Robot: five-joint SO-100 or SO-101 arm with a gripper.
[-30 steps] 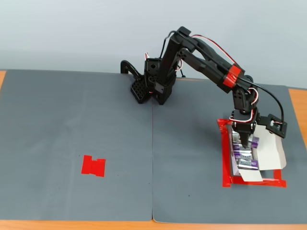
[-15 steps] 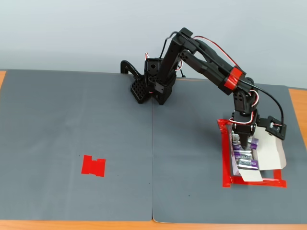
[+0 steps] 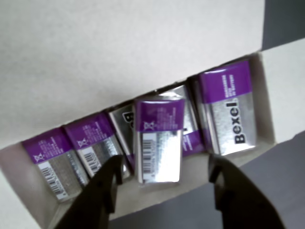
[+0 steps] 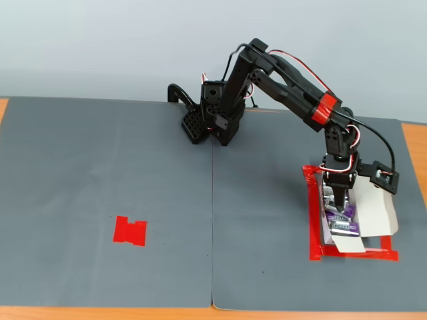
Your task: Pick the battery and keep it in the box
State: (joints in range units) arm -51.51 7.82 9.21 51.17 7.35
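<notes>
In the wrist view a purple and silver battery (image 3: 159, 140) lies on top of several other like cells (image 3: 228, 109) inside the white box (image 3: 119, 47). My gripper (image 3: 164, 164) hangs just over it. The jaws are open, one dark finger (image 3: 105, 191) on each side, with a gap between each finger and the battery. In the fixed view the gripper (image 4: 340, 200) points down into the box (image 4: 377, 210) at the right, where purple cells (image 4: 341, 223) show under it.
A red tape outline (image 4: 312, 220) frames the box on the grey mat. A flat red tape marker (image 4: 130, 231) lies on the mat at the left. The arm's base (image 4: 207, 120) stands at the back centre. The box's long flap (image 4: 383, 220) lies open to the right.
</notes>
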